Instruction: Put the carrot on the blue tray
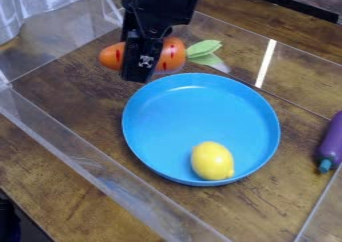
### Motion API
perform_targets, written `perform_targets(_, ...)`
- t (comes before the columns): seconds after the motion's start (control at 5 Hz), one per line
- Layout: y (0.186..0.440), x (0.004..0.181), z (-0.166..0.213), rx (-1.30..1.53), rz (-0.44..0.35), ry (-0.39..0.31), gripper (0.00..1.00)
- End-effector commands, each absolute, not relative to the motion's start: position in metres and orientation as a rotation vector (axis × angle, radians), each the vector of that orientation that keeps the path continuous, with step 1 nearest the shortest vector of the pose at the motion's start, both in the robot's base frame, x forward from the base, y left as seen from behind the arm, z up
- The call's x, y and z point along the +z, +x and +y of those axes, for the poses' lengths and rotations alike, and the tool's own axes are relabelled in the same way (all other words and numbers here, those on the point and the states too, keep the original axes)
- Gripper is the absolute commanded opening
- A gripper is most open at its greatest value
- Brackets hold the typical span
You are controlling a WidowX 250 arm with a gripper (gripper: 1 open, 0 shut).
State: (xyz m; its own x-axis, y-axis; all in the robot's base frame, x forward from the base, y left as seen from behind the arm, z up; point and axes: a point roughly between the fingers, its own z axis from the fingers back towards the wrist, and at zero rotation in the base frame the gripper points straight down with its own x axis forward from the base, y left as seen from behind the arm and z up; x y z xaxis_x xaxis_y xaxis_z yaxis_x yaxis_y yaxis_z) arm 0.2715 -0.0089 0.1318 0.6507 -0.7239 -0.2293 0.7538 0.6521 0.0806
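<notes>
Tool clamped around the middle of the orange carrot, the carrot hangs above the bench, near the upper-left rim of the blue tray, green leaves pointing right. A yellow lemon sits inside the tray's lower part; a purple toy lies farther right.

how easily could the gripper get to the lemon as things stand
Probably not right away: the gripper is holding the toy carrot and would likely need to let go first, though nothing visible covers the lemon on the blue plate.
</notes>
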Motion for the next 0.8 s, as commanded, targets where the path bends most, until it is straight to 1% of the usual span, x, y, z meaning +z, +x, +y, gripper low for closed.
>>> perform_targets(0.0, 0.2670, 0.1470, -0.0177, -0.866, 0.116, 0.187, 0.00)
perform_targets(0.2, 0.2634, 0.1447, -0.0233, -0.884, 0.115, 0.184, 0.00)
perform_targets(0.6, 0.2613, 0.1434, -0.0224, -0.905, 0.112, 0.185, 0.00)
